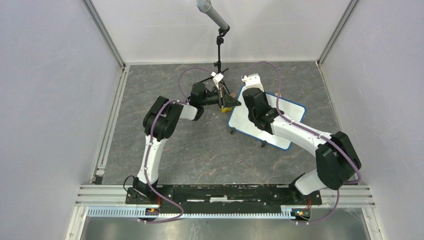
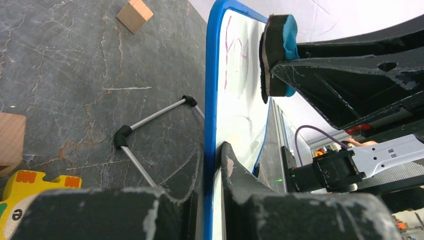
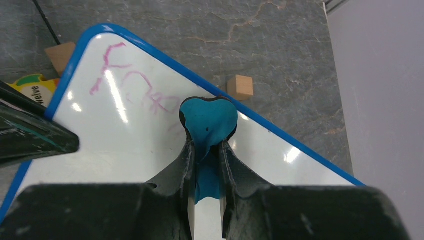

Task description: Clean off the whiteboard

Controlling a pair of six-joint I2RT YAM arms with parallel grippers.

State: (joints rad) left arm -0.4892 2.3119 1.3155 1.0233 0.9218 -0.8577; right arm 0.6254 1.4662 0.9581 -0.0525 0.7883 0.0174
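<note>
The whiteboard (image 1: 290, 112) is a white board with a blue rim, right of centre on the grey table. Pink-red scribbles (image 3: 135, 80) mark its far part. My left gripper (image 1: 234, 103) is shut on the board's left edge, one finger on each side of the blue rim (image 2: 212, 155). My right gripper (image 3: 206, 145) is shut on a blue-and-black eraser (image 3: 207, 117) and holds it against the board's face (image 3: 125, 145), just beside the scribbles. The eraser also shows in the left wrist view (image 2: 277, 55), its black pad towards the board (image 2: 235, 100). In the top view my right wrist (image 1: 254, 102) hides the eraser.
A microphone stand (image 1: 220, 50) rises at the back, and its tripod legs (image 2: 150, 117) spread behind and left of the board. Wooden blocks (image 3: 240, 86) (image 2: 135, 15) (image 2: 10, 142) and a yellow puzzle piece (image 2: 30, 185) lie near the board. Walls close in the table.
</note>
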